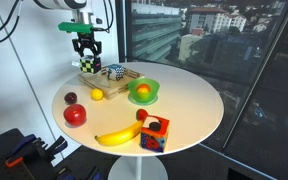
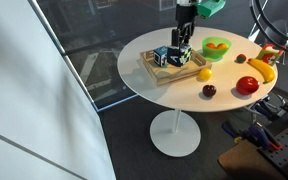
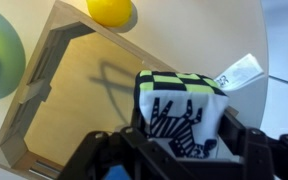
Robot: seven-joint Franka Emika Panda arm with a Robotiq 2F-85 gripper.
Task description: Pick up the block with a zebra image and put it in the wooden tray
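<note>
My gripper [image 1: 87,60] is opening around the block with a zebra image [image 1: 88,67], a small cube with a striped zebra face and a yellow-green checked face. In the wrist view the block [image 3: 182,112] sits between the two fingers [image 3: 184,145]. It is over one end of the wooden tray [image 3: 39,90], a shallow tan tray with a low rim. The tray shows in both exterior views [image 1: 104,80] [image 2: 176,73], and the gripper [image 2: 183,48] and the block [image 2: 182,56] hang just above it. The block does not touch the tray floor.
A black-and-white object with blue patches [image 1: 115,72] lies in the tray. On the round white table [image 1: 189,105] are a green bowl [image 1: 142,92], a lemon [image 1: 97,95], a plum [image 1: 71,98], a red apple [image 1: 75,115], a banana [image 1: 119,136] and a red and blue cube [image 1: 154,133].
</note>
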